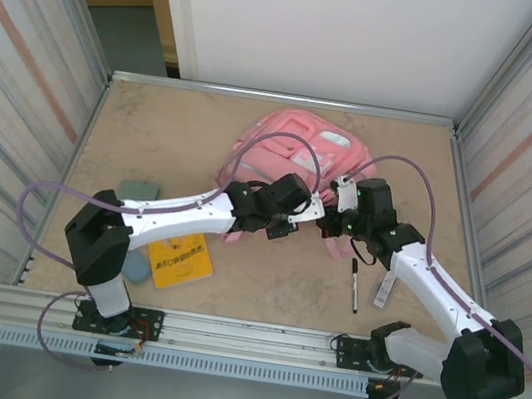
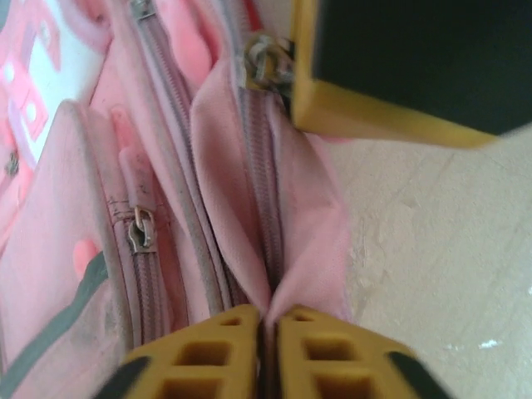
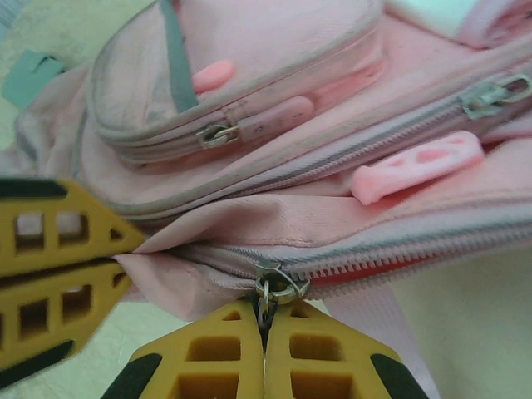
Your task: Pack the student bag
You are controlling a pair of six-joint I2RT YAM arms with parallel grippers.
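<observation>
Since the main zip must open before anything goes in, both grippers meet at the near edge of the bag (image 1: 295,141), which lies flat on the table (image 1: 155,131) just beyond their fingertips. Right gripper (image 3: 264,324): fingers closed tight on the metal zip pull (image 3: 278,287), with the zip line running off to their right. Left gripper (image 2: 266,328): fingers drawn narrow, pinching a fold of pink fabric beside the zip's end, apparently as an anchor. Step in hand, as judged: opening the main compartment. Packing seems barely begun, since a yellow book (image 1: 180,260) and a pen (image 1: 353,286) lie behind the fingers. The next move calls for a steady pull along the zip line, fabric held taut.
</observation>
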